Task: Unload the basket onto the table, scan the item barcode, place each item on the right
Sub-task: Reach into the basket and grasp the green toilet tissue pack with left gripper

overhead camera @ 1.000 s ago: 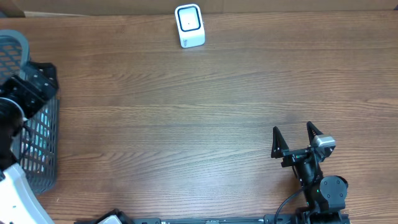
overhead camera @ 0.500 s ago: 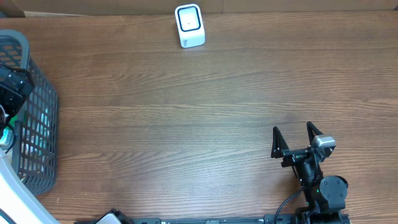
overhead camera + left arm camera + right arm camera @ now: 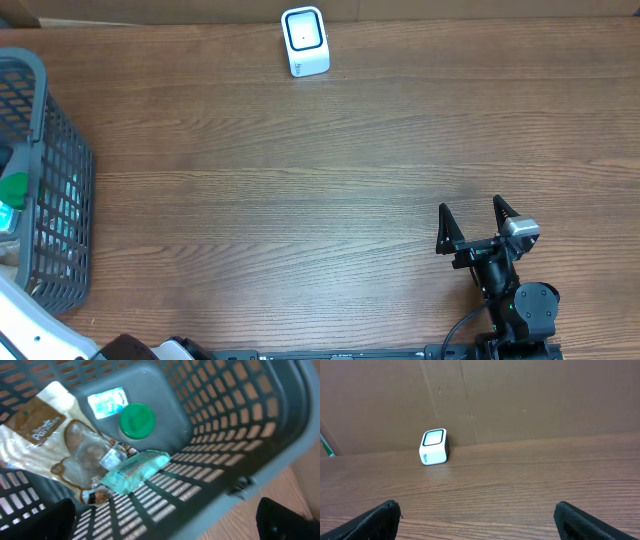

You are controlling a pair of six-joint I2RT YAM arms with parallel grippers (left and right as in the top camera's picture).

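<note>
The white barcode scanner (image 3: pixel 305 41) stands at the table's far edge; the right wrist view shows the scanner (image 3: pixel 434 446) against a cardboard wall. Candidate items lie in the grey basket (image 3: pixel 45 150) at the left. Inside the basket (image 3: pixel 240 420) are a brown snack bag (image 3: pixel 50 445), a green lid (image 3: pixel 136 421), a teal packet (image 3: pixel 135 469) and a small white-blue sachet (image 3: pixel 106 402). My left gripper (image 3: pixel 162 527) hangs open over the basket's near wall, holding nothing. My right gripper (image 3: pixel 472 225) rests open at the front right, empty, its fingers (image 3: pixel 370 520) wide apart.
Bare wood table (image 3: pixel 300 200) stretches between the basket and the right arm. A brown cardboard wall (image 3: pixel 520 400) backs the table behind the scanner. Part of the left arm's white housing (image 3: pixel 30 320) shows at the front left corner.
The left arm's black wrist, which sat over the basket's left side, has slid out of the overhead view, uncovering the basket's contents. The right arm has not moved.
</note>
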